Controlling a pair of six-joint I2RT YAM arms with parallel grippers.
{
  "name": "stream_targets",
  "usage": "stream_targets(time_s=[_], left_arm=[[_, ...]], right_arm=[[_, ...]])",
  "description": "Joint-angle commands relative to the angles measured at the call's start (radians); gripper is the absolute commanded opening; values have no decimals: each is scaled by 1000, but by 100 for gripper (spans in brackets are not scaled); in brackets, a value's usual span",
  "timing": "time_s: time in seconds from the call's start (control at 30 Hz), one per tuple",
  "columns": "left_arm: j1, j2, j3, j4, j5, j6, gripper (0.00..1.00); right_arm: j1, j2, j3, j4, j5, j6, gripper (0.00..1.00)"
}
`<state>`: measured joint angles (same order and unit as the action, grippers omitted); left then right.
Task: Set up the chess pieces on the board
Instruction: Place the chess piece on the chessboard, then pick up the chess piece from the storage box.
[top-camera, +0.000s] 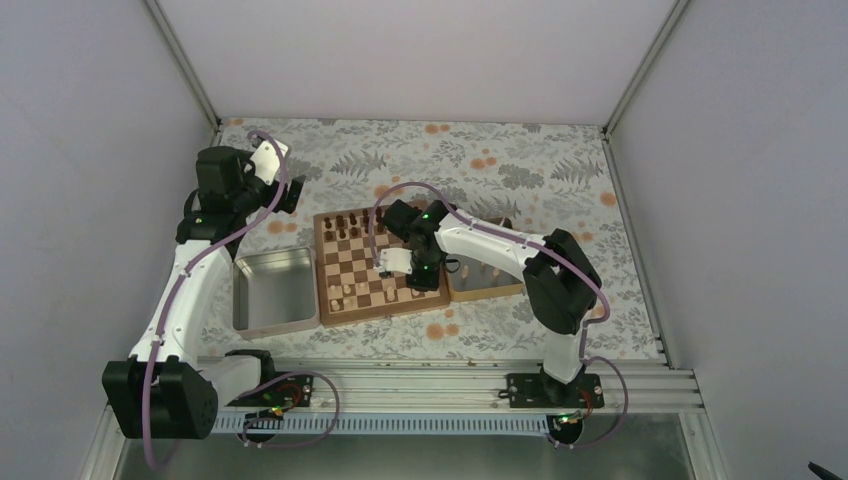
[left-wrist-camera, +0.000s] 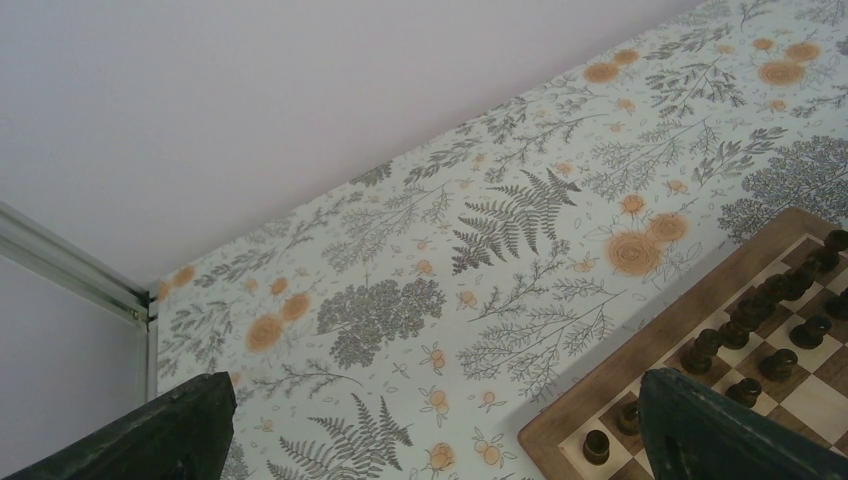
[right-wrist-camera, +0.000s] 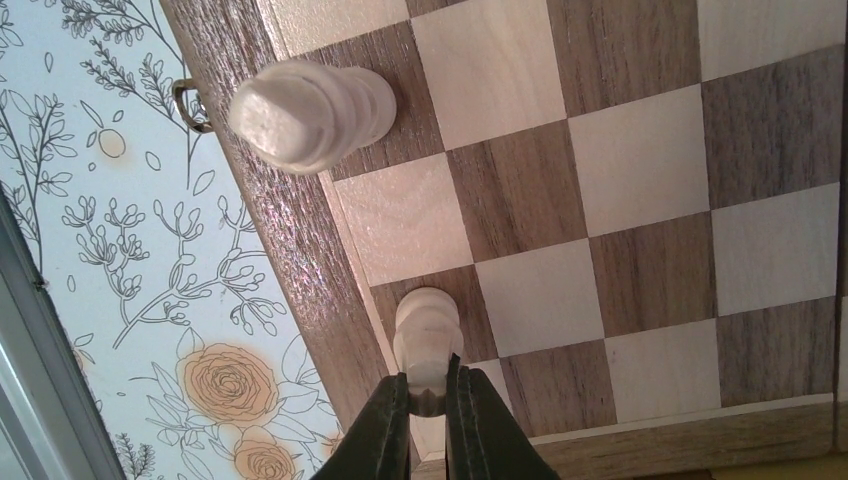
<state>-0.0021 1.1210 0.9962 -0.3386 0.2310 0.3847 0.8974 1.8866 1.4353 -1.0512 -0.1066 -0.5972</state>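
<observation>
Table (top-camera: 520, 160): floral cloth. The arm bases and rail cut off its near edge.

Board (top-camera: 352, 265): lies directly under the right gripper (right-wrist-camera: 428, 392). In the top view the right arm covers its right-hand columns.

Metal tray (top-camera: 272, 290): left of the right gripper, just beside the board's left edge.

Wooden-rimmed tray (top-camera: 485, 285): right of that gripper, largely hidden under the forearm. Contents hard to make out.

Left gripper (left-wrist-camera: 440, 440): up off the table, beyond the board's far-left corner, jaws spread wide, nothing between them. Only the two finger ends show, cut off at the frame bottom.

Dark chess pieces (left-wrist-camera: 760, 305): ranked along the board's far rows, to the right of the left gripper. Too small to type.

Pale chess pieces (top-camera: 345, 295): a few on the near rows, left of the right gripper. Count unclear from above.

Right gripper: opening around one pale chess piece (right-wrist-camera: 428, 330), jaws still nearly shut at its top, over a dark square at the board's edge. Cannot tell whether its base touches the wood.

Second pale piece (right-wrist-camera: 312, 112): stands free ahead of the fingers, two squares on, along the same edge.
</observation>
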Motion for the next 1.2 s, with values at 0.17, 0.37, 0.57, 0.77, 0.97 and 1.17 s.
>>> stream_targets(time_s=[0.17,0.37,0.57,0.77,0.97,1.17], left_arm=[[6,-4,-1,-6,18,11,100],[6,-5,-1,-7,18,10,100],[5,-7,0,-6,15,11,100],[5,-3,1,-3,15,10,100],[5,1,5,-4,15,8,100],[5,0,9,-9,19,6,100]], right_arm=[[8,3,-10,-4,10,10,26],[-1,-24,2,-19,10,9,39],[-30,-95,37,-70,31,10,41],[-205,-229,3,-95,44,-20,40],[-388,-268,-79,-51,39,-72,39],[-479,-197,-155,34,23,-84,37]])
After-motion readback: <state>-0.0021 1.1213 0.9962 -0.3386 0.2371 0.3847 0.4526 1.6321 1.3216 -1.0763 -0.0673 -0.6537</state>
